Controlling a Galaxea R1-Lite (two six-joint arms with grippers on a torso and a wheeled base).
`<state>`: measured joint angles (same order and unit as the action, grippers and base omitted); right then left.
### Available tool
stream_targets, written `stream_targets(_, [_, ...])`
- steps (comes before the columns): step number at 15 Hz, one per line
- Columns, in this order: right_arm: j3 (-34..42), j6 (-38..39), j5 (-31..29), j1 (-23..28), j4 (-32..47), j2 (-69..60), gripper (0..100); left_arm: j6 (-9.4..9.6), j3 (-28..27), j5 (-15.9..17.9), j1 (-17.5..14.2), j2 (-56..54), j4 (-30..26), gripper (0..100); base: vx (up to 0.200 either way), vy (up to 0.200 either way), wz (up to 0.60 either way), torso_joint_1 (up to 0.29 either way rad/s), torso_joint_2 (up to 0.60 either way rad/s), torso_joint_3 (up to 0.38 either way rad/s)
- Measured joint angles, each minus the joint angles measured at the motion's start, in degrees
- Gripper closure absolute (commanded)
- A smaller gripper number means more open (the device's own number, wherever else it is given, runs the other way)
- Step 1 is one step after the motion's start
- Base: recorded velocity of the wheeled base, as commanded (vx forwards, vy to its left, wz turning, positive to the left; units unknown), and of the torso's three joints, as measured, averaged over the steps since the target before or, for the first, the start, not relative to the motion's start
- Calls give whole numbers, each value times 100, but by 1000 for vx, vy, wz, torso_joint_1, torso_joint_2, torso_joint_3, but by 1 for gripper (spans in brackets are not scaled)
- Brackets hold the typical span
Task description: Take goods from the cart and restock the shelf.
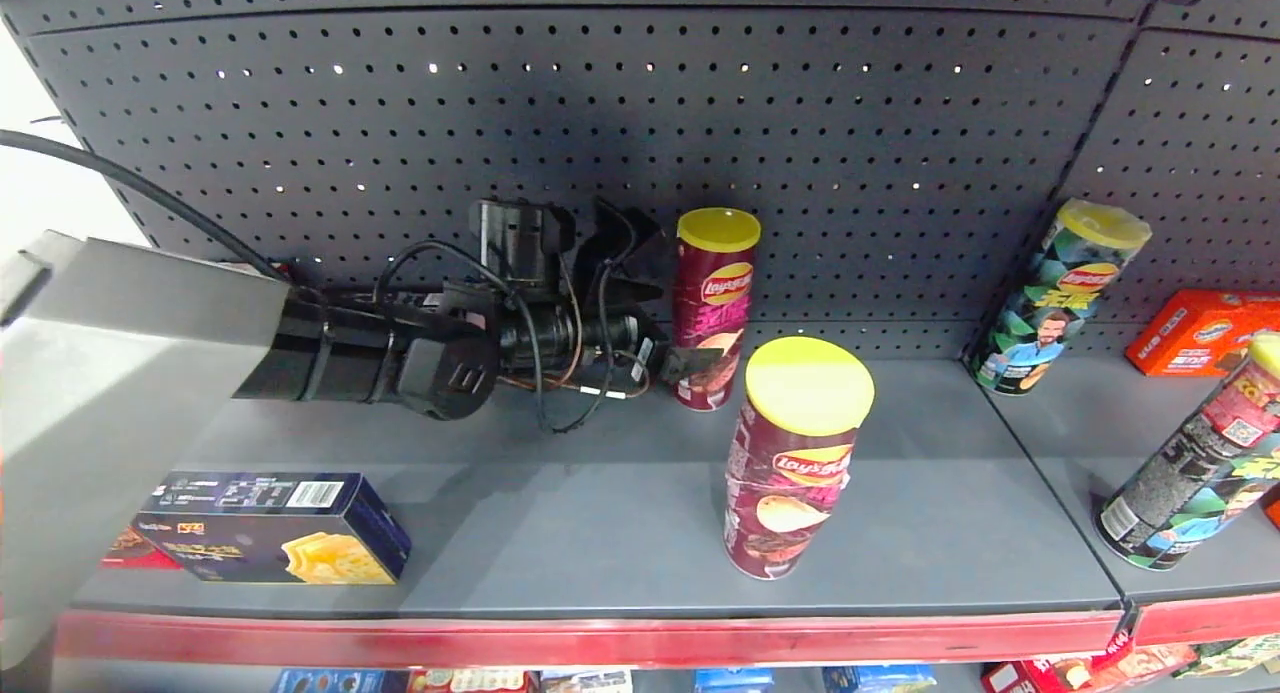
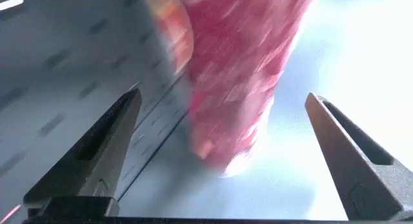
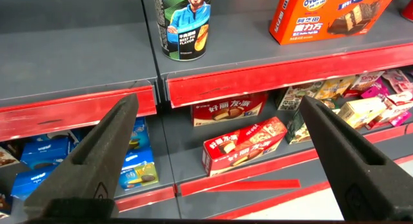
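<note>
shelf (image 1: 560, 533), grey with a red front lip and a pegboard back, carrying: front maroon crisp can (image 1: 795, 463), upright near the lip; rear maroon crisp can (image 1: 715, 303), upright at the back near the pegboard; blue box (image 1: 275, 528), lying flat at the front left. left hand (image 2: 224, 104), fingers spread wide either side of the rear maroon crisp can's lower half, contact not discernible. right hand (image 3: 219, 104), fingers spread wide, holding nothing, facing lower shelves of boxed goods.
</note>
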<state>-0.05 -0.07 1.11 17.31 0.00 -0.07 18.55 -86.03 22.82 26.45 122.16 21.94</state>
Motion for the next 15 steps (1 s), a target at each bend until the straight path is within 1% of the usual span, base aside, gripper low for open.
stream_targets(1, [0, 2, 1, 0, 0, 0, 0, 71, 196, -273, 33, -155, 24, 0, 0, 0, 0, 0, 0, 0])
stream_targets(2, [0, 0, 0, 0, 0, 0, 0, 104, 371, -402, 59, -297, 57, 0, 0, 0, 0, 0, 0, 0])
stream_targets(4, [0, 0, 0, 0, 0, 0, 0, 121, 505, -536, 63, -461, 85, 0, 0, 0, 0, 0, 0, 0])
stream_targets(7, [0, 0, -2, 0, 0, 0, 0, 115, 524, -725, 67, -557, 83, 0, 0, 0, 0, 0, 0, 0])
stream_targets(9, [0, 0, -2, 0, 0, 0, 0, 96, 530, -998, 55, -573, 85, 0, 0, 0, 0, 0, 0, 0])
stream_targets(10, [0, 0, -2, 0, 0, 0, 0, 84, 530, -1079, 55, -574, 80, 0, 0, 0, 0, 0, 0, 0])
stream_targets(15, [0, 0, 0, 0, 0, 0, 0, 46, 508, -1310, 33, -562, 80, 0, 0, 0, 0, 0, 0, 0])
